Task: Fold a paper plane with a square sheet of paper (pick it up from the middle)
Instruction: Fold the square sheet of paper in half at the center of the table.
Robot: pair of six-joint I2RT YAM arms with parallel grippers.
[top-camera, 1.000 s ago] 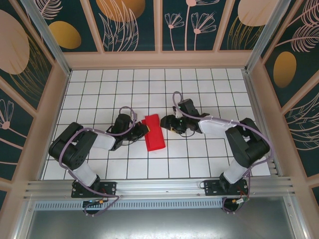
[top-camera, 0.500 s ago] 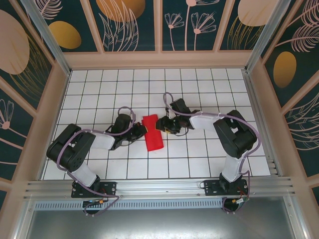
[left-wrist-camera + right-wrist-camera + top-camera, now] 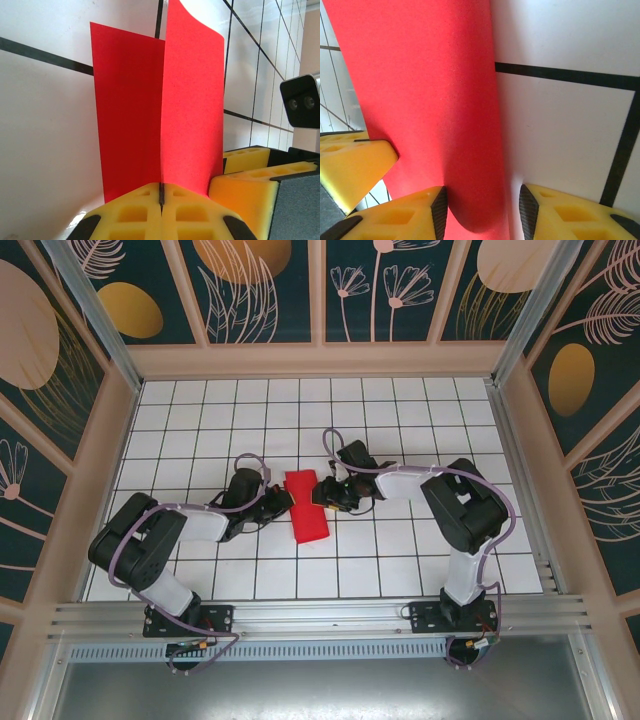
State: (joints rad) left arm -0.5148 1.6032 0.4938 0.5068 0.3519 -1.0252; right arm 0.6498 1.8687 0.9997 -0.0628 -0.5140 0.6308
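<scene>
Middle's looking cramped: the left gripper (image 3: 285,502) and right gripper (image 3: 321,490) are boxing in the square sheet of paper (image 3: 309,510) from both sides, with their arms blocking sideways reach. The table (image 3: 400,400) is lying open toward the far wall (image 3: 320,360), and the near rows are sitting free too.

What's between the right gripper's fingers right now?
The curled edge of the square sheet of paper lies between those fingers, seen in the right wrist view.

The square sheet of paper (image 3: 190,100) is thin, matt, finely grained. The fingers (image 3: 130,215) of the left hand (image 3: 161,196) are yellow and moulded, perhaps soft. The table (image 3: 400,560) is smooth, faintly glossy white.
</scene>
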